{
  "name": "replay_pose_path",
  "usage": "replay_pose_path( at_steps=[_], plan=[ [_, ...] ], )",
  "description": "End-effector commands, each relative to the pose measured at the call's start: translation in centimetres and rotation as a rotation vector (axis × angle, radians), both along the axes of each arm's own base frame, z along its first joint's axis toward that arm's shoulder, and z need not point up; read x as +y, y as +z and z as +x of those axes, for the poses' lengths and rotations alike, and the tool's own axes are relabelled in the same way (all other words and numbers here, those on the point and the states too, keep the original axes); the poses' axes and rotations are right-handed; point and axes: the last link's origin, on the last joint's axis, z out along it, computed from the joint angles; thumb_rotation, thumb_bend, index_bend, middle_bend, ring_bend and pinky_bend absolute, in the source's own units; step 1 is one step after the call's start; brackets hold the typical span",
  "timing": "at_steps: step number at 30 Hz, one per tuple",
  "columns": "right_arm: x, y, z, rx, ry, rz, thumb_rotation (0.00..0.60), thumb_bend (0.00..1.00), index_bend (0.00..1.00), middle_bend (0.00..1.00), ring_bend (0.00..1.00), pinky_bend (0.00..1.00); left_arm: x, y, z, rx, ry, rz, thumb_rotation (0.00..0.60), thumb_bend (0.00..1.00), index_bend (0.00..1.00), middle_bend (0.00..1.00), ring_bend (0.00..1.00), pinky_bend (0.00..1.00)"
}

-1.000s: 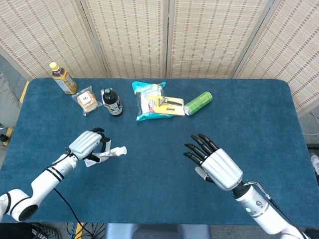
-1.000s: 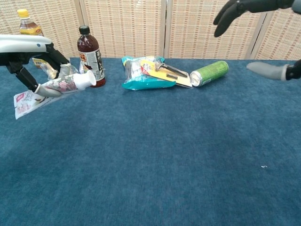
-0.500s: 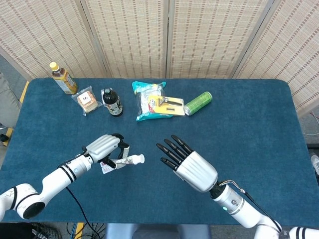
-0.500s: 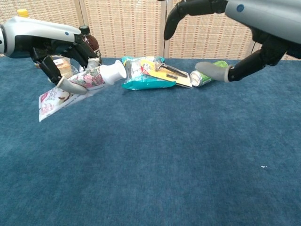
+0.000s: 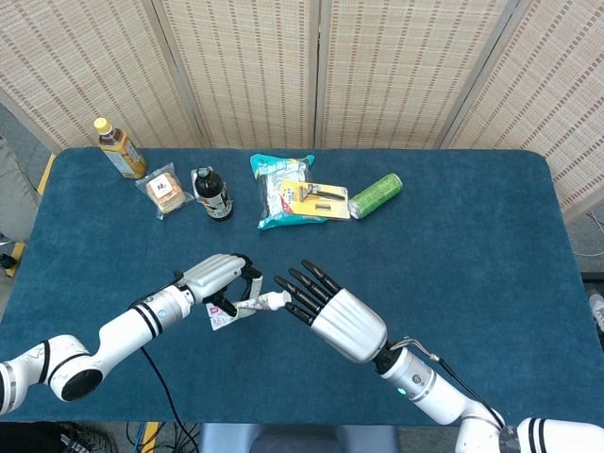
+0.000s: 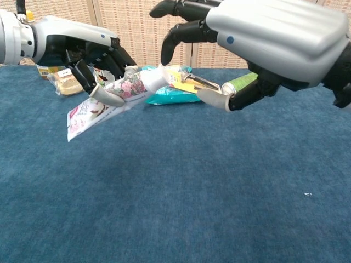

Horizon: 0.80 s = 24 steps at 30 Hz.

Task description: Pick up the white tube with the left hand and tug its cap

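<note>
- The left hand (image 5: 219,278) grips the white tube (image 6: 109,100) around its upper body, dark fingers curled over the top and the thumb pressing from below; the tube is lifted off the blue table (image 5: 453,217), near the front edge and left of centre.
- The right hand (image 5: 332,310) holds nothing, its fingers spread and straight, fingertips (image 5: 285,283) right at the tube's white cap (image 6: 155,77) but not closed on it.
- Step in hand, as I judge it: the pick-up is done and the cap tug is not yet begun. The next move calls for the right thumb and a finger to close on the cap from both sides, then a short pull along the tube's axis while the left hand keeps its hold.
- The tube lies nearly level, cap pointing towards the right hand, flat crimped tail drooping low on the far side. Its white body carries a pink floral print; it looks soft and partly squeezed.
</note>
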Motion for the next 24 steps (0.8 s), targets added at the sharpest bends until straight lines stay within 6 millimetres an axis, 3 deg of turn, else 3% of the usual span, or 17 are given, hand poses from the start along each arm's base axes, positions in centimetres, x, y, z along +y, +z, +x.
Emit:
replay_pose_path(
  at_steps=[1, 24],
  plan=[
    [-0.15, -0.37, 0.15, 0.008, 0.004, -0.003, 0.6, 0.3, 0.33, 0.05, 0.0, 0.0, 0.14, -0.04, 0.16, -0.004, 0.007, -0.005, 0.6, 0.45, 0.61, 0.67, 0.39, 0.14],
    [-1.05, -1.1, -0.04, 0.036, -0.035, -0.007, 0.6, 0.3, 0.33, 0.05, 0.0, 0.0, 0.2, 0.16, 0.17, -0.005, 0.009, -0.011, 0.6, 0.45, 0.61, 0.67, 0.39, 0.14]
  ],
)
